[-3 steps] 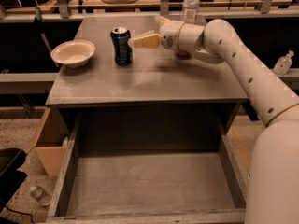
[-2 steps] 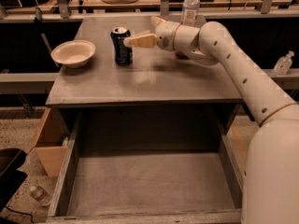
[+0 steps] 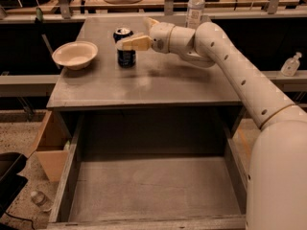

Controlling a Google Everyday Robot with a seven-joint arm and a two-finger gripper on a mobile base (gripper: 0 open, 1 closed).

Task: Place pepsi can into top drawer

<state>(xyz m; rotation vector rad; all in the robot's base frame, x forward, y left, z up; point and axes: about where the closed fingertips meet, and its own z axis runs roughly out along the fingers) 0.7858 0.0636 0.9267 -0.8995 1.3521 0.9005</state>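
Note:
The pepsi can [image 3: 125, 55] is a dark navy can with a silver top, standing upright on the grey tabletop [image 3: 158, 80] at its back left. My gripper [image 3: 133, 32] reaches in from the right at the can's top and is open. Its near tan finger [image 3: 135, 43] crosses in front of the can's upper part, and the far finger [image 3: 150, 22] shows behind and to the right. I cannot tell if they touch the can. The top drawer [image 3: 153, 186] is pulled out below the table's front edge, wide, grey and with nothing in it.
A cream bowl [image 3: 75, 54] sits left of the can. A clear water bottle [image 3: 195, 7] stands at the table's back right. A cardboard box [image 3: 48, 147] is on the floor to the drawer's left. A small bottle [image 3: 290, 64] stands on a ledge at the right.
My gripper has moved left, from just right of the can to around its upper part, with the near finger now crossing in front of it. The can has not moved.

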